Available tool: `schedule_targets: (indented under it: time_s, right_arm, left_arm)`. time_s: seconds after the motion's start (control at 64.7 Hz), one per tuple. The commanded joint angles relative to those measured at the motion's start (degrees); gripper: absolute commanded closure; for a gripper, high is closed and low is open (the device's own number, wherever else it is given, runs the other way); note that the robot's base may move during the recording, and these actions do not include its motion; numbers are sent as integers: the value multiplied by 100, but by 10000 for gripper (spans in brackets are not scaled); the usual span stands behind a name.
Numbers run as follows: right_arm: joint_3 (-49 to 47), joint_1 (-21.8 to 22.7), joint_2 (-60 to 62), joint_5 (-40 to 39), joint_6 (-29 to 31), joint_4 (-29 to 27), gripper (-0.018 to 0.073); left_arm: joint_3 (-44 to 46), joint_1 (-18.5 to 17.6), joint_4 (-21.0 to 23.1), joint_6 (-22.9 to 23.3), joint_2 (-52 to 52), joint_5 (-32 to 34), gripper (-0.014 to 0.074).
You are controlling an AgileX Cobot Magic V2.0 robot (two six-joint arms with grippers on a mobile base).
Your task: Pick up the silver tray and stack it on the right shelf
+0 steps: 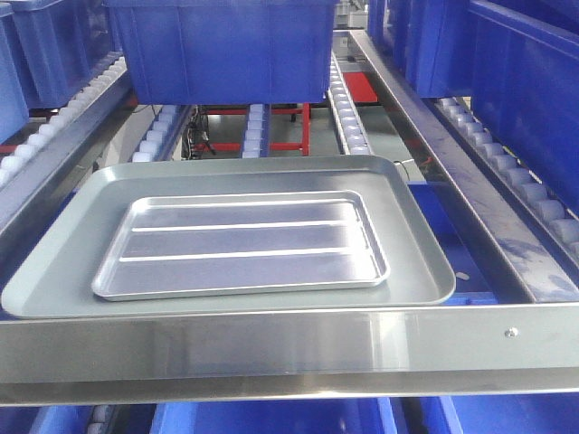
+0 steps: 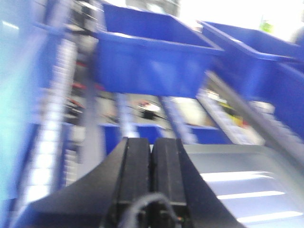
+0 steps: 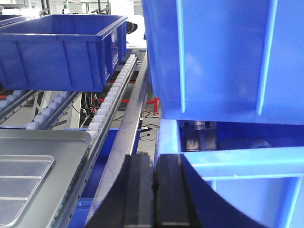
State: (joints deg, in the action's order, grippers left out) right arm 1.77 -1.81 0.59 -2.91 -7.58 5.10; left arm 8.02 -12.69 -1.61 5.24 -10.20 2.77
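Note:
The silver tray (image 1: 240, 244), shiny with two long ridges, lies flat inside a larger dull grey tray (image 1: 54, 280) on the shelf, just behind its broad steel front bar (image 1: 271, 348). Neither gripper shows in the front view. My left gripper (image 2: 152, 142) is shut and empty; its view is blurred, and a tray surface with bright streaks (image 2: 247, 190) lies to its lower right. My right gripper (image 3: 154, 159) is shut and empty, hanging over a steel rail. The silver tray's corner (image 3: 19, 183) and the grey tray (image 3: 57, 156) lie to its left.
A blue bin (image 1: 226, 45) sits on the roller lanes (image 1: 348, 99) behind the trays. More blue bins line the left and right sides (image 1: 525, 99). A large blue bin (image 3: 213, 57) hangs close above and right of my right gripper.

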Motion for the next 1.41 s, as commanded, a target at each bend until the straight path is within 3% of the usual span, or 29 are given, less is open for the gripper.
schedule_targets:
  time_s: [0.0,0.155,0.402,0.758,1.392]
  right_arm:
    - [-4,43,107,-544,29,-1,509]
    - [-4,43,107,-544,29,-1,509]
    - [-4,43,107,-544,29,-1,509]
    - [-4,43,107,-544,29,-1,509]
    - [-4,43,107,-544,29,-1,509]
  left_arm:
    - [-24,549,273,-343,534,-57,687]
    - [-338,1036,488,-343,1128,-898,687]
    - [-1135,1073,449,-343,1147,363,687]
    - [-1120,1002,217,-343,1157,479,687]
    - [-1120,900,217,-343,1157,479,687]
